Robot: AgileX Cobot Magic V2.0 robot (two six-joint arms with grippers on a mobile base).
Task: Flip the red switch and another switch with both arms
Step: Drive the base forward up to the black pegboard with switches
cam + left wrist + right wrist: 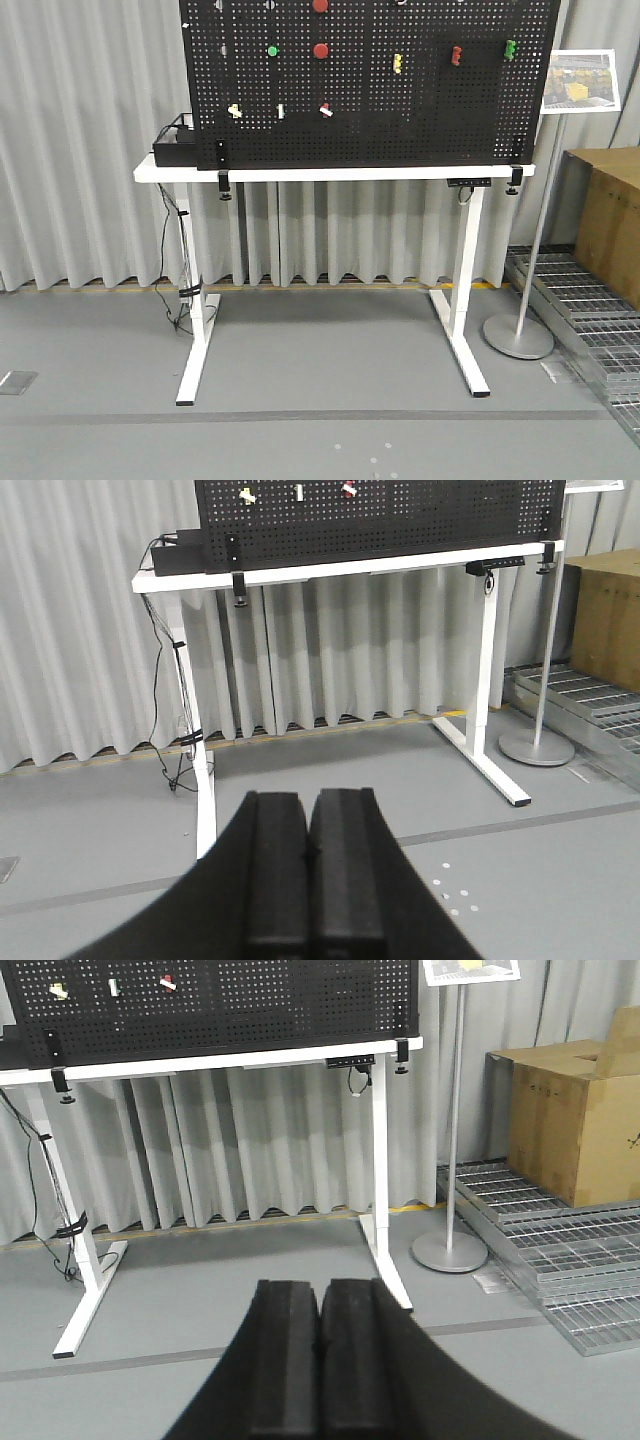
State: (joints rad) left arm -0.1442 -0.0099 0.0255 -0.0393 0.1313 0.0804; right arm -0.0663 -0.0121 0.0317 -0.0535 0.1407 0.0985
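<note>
The red switch [325, 110], a tiny red lever with a white end, sits low on the black pegboard [440, 120]; it also shows at the top of the left wrist view [349, 489] and the right wrist view [167, 981]. Another switch [234, 110], pale yellow-white, is to its left on the same row [246, 495] [59, 991]. My left gripper [308, 798] is shut and empty, low over the floor and far from the board. My right gripper [320, 1288] is likewise shut with nothing held. Neither gripper shows in the exterior view.
The pegboard stands on a white table [170, 172] with a black box [175, 150] and hanging cables at its left. A white-and-green toggle [282, 111] sits between the two switches. To the right stand a sign stand [518, 335], a cardboard box [575, 1125] and metal grates [560, 1245].
</note>
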